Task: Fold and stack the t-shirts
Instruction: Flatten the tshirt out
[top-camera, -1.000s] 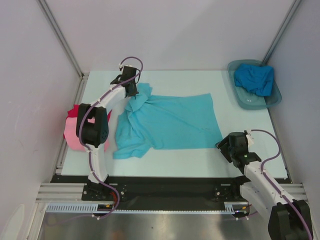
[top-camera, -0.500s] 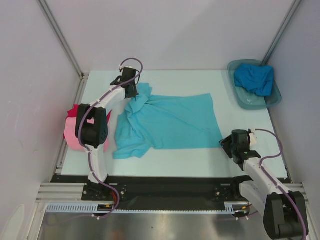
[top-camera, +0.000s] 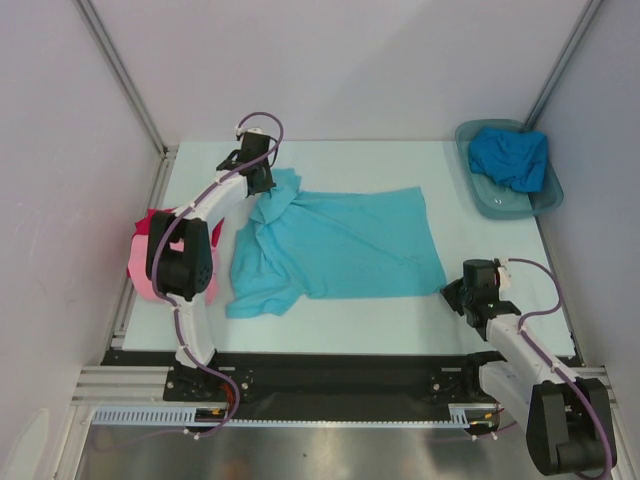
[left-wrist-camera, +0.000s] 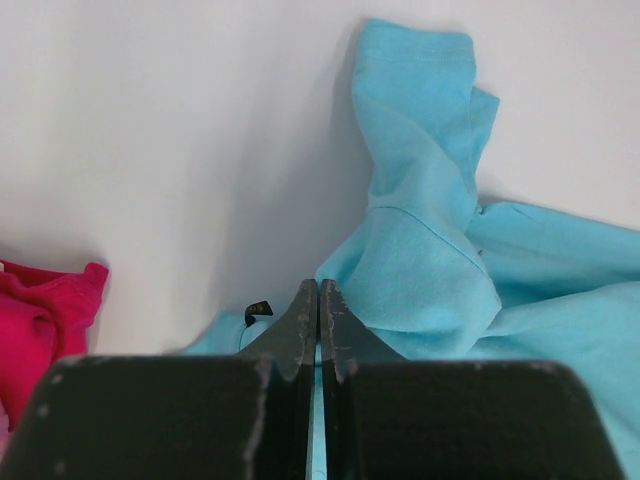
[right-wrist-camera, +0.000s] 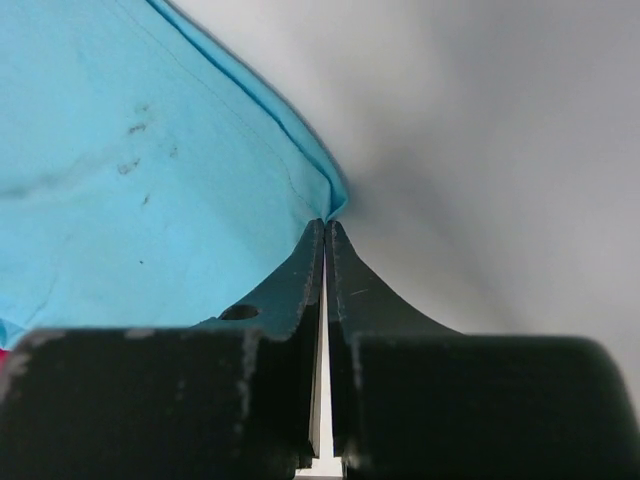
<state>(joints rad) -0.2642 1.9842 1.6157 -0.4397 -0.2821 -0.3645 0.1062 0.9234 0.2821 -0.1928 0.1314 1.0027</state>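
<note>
– Two arms are entered. How is each posed?
– The left arm is stretched far across the table (top-camera: 380, 315) toward its far left part. The left gripper (top-camera: 262, 183) is pointed down at the far left end of the turquoise t-shirt (top-camera: 340, 245). The right arm is bent low near the front edge, and the right gripper (top-camera: 448, 292) is set at that shirt's near right corner.
– Are the jaws recorded?
– Both pairs are seen pressed together in the wrist views. On the right, the hem corner is caught at the very tips. On the left, cloth is drawn up to the tips from both sides, as in a pinch. A small black tag (left-wrist-camera: 258, 308) is seen just beside them.
– Where is the shirt laid?
– It is spread over the middle of the table, bunched and creased toward the left gripper.
– What is given by the top view alone?
– The deeper blue t-shirt (top-camera: 510, 157) is seen crumpled in the tub (top-camera: 497, 209) at the far right corner. The red t-shirt (top-camera: 150, 221) and the pink t-shirt (top-camera: 140, 275) are seen together at the left edge, partly hidden by the left arm.
– And by the wrist views alone?
– The closed tips, the stitched hem, and a few small dark specks on the cloth near the right gripper. Of the left-edge pair, mainly the red is shown in the left wrist view, at its lower left.
</note>
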